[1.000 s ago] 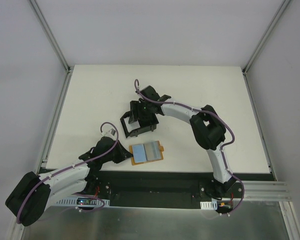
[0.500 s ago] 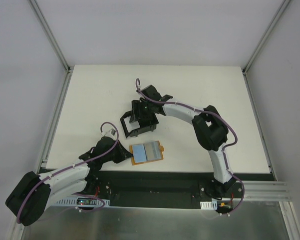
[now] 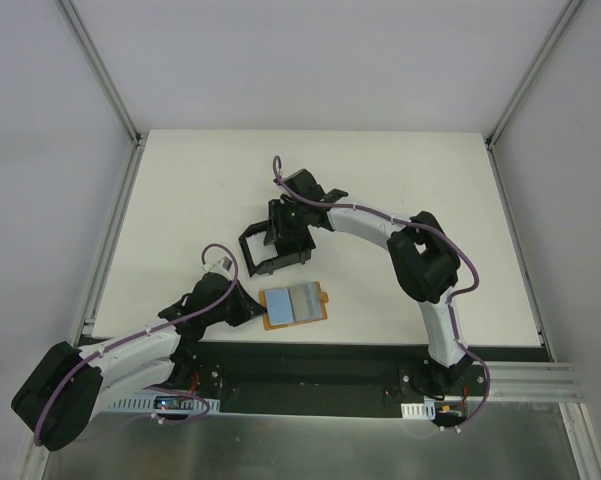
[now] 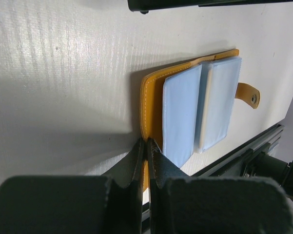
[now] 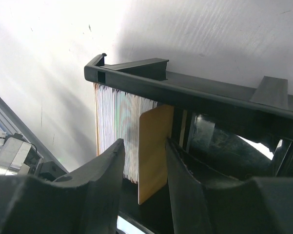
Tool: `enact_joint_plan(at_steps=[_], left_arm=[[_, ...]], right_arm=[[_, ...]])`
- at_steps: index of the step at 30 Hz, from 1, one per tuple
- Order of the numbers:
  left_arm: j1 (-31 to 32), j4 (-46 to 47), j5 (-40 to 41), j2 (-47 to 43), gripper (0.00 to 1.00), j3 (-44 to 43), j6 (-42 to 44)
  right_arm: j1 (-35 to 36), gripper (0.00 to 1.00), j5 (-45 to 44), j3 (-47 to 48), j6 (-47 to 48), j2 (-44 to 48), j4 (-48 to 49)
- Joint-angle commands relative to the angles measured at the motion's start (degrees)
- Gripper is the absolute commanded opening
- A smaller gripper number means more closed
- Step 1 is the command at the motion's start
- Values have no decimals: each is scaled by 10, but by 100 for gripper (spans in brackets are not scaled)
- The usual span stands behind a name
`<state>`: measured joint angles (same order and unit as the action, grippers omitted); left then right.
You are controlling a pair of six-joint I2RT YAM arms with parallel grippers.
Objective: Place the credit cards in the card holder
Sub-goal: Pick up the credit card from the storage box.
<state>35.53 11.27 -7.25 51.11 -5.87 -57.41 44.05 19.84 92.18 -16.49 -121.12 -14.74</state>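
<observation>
The black card holder [image 3: 260, 256] stands mid-table. In the right wrist view its rim [image 5: 136, 80] frames a white ridged insert [image 5: 114, 126]. A tan-orange credit card [image 5: 156, 141] stands upright inside it, beside the insert. My right gripper [image 3: 286, 230] hovers over the holder, open. Its fingers [image 5: 102, 170] flank the card, and the card is near or touching the right finger. The tan-orange folding wallet [image 3: 293, 304] lies open near the front edge, showing light blue sleeves [image 4: 180, 117]. My left gripper [image 4: 146, 142] is shut on the wallet's left edge [image 4: 151, 97].
The table's front edge and a black base rail [image 3: 310, 360] run just below the wallet. Metal frame posts [image 3: 105, 260] border the white table on the left and right. The wallet's strap with a snap [image 4: 248, 95] points toward the right side.
My right wrist has shifted slightly over the card holder. The left arm and the wallet have not moved.
</observation>
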Motion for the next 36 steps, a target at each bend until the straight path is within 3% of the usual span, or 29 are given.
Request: enact_joint_plan(at_steps=[1, 13, 19, 25, 31, 36], left_arm=[[-5, -68, 19, 14, 0, 10, 26], [-5, -64, 14, 16, 0, 12, 23], [-5, -64, 14, 14, 0, 14, 21], [-5, -63, 14, 12, 0, 18, 20], [-5, -64, 14, 16, 0, 21, 19], [-5, -64, 14, 20, 0, 21, 22]], right_arm=[[2, 40, 11, 1, -5, 45, 10], [1, 15, 12, 1, 0, 62, 6], [-7, 0, -44, -10, 14, 98, -9], [-26, 0, -64, -31, 18, 143, -7], [-32, 0, -37, -141, -12, 254, 45], [-23, 1, -19, -348, -106, 370, 204]])
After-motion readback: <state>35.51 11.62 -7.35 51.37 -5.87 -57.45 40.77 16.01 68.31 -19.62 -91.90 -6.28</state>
